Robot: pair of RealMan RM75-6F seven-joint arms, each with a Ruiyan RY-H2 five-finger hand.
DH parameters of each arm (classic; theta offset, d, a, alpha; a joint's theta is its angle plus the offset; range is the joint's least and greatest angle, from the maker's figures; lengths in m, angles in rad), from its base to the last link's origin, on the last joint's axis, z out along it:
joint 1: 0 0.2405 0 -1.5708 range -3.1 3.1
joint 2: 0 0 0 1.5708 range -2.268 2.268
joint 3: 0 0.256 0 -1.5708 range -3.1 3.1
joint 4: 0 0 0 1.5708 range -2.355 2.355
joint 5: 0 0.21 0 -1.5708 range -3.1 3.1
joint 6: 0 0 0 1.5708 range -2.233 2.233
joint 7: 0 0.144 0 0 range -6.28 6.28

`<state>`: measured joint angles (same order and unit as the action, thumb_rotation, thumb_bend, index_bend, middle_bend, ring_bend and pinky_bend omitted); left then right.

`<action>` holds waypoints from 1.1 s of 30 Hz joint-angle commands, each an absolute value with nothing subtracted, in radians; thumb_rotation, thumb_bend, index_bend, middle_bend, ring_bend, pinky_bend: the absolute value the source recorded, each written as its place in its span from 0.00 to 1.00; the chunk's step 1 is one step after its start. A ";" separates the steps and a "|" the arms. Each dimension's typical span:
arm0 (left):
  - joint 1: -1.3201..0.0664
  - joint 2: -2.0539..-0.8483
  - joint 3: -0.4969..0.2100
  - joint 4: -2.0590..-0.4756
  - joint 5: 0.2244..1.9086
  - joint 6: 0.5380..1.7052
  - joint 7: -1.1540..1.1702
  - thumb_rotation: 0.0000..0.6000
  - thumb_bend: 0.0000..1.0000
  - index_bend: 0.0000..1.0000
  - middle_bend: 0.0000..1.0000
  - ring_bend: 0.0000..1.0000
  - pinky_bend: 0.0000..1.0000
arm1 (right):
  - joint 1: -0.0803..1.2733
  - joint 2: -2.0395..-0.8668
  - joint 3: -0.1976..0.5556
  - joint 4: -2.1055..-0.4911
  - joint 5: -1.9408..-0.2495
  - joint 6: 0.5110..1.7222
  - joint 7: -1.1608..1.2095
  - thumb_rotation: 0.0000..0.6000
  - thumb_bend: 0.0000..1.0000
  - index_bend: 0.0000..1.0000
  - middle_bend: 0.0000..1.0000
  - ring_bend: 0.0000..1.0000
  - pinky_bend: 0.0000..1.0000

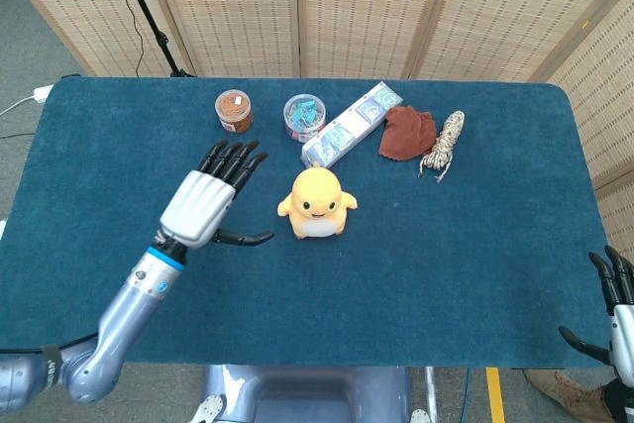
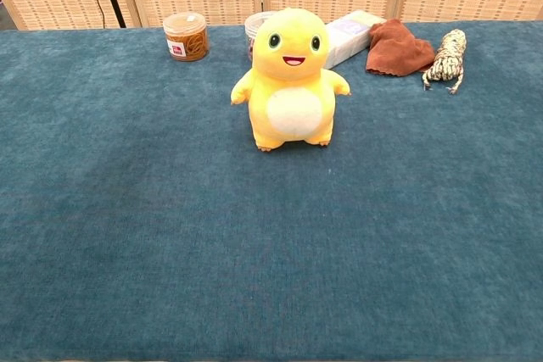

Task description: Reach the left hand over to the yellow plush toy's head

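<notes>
The yellow plush toy (image 1: 316, 203) stands upright in the middle of the blue table, facing me; the chest view shows it (image 2: 290, 80) whole, smiling, with a white belly. My left hand (image 1: 210, 200) hovers to the toy's left with its fingers stretched out and apart and the thumb pointing toward the toy. A gap separates the thumb tip from the toy, and the hand holds nothing. It does not appear in the chest view. My right hand (image 1: 612, 309) is at the table's front right edge, fingers spread, holding nothing.
Behind the toy stand a brown-lidded jar (image 1: 235, 111), a clear tub of small items (image 1: 304, 116) and a long white box (image 1: 352, 123). A rust-red cloth (image 1: 406, 133) and a coiled rope (image 1: 444, 144) lie at the back right. Folding screens close off the rear.
</notes>
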<state>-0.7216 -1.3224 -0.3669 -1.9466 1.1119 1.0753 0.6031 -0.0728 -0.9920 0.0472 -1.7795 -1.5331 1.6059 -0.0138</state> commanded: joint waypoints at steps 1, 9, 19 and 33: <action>-0.833 -1.423 -0.415 -1.824 1.041 1.012 0.618 0.06 0.00 0.00 0.00 0.00 0.00 | -0.067 -0.990 0.055 -1.778 -1.515 1.595 -0.007 1.00 0.00 0.00 0.00 0.00 0.00; -0.987 -1.554 -0.428 -1.608 0.985 0.922 0.607 0.05 0.00 0.00 0.00 0.00 0.00 | -0.059 -0.983 0.071 -1.774 -1.473 1.576 0.016 1.00 0.00 0.00 0.00 0.00 0.00; -1.116 -1.685 -0.426 -1.358 0.897 0.819 0.552 0.05 0.00 0.00 0.00 0.00 0.00 | -0.063 -0.968 0.079 -1.760 -1.453 1.577 0.065 1.00 0.00 0.00 0.00 0.00 0.00; -1.222 -1.823 -0.391 -1.128 0.912 0.759 0.478 0.05 0.00 0.00 0.00 0.00 0.00 | -0.072 -0.958 0.082 -1.756 -1.444 1.586 0.089 1.00 0.00 0.00 0.00 0.00 0.00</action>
<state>-1.2093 -1.8060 -0.3981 -1.1482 0.9004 0.7653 0.4910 -0.0717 -0.9579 0.0815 -1.7565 -1.4445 1.5863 0.0889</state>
